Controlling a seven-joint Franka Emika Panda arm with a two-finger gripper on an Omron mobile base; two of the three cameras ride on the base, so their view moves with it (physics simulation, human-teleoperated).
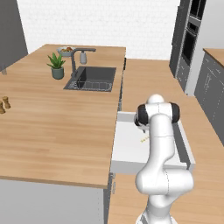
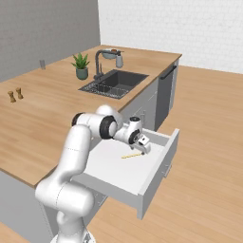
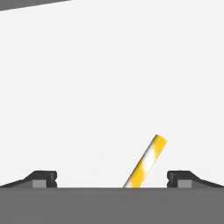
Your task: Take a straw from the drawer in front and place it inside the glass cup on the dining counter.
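Observation:
The drawer (image 2: 156, 178) stands pulled out from the dining counter (image 1: 52, 127), white inside (image 1: 131, 148). On its floor lies the straw (image 2: 131, 155), a thin yellow and white stick, also small in the left base view as the straw (image 1: 144, 139). My gripper (image 2: 145, 149) hangs just above one end of it, open. In the hand view the straw (image 3: 145, 162) lies slanted between my two fingertips (image 3: 41, 178), nearer the right one, with the jaws wide apart and nothing gripped. The glass cup stands small and grey at the far left of the counter.
A dark sink (image 1: 92, 78) with a tap (image 1: 74, 61) is set into the counter. A teal plant pot (image 1: 57, 72) and a soap bottle (image 1: 83, 57) stand by it, two small shakers (image 1: 4, 105) at the left. Dark cabinets (image 1: 210, 87) line the right.

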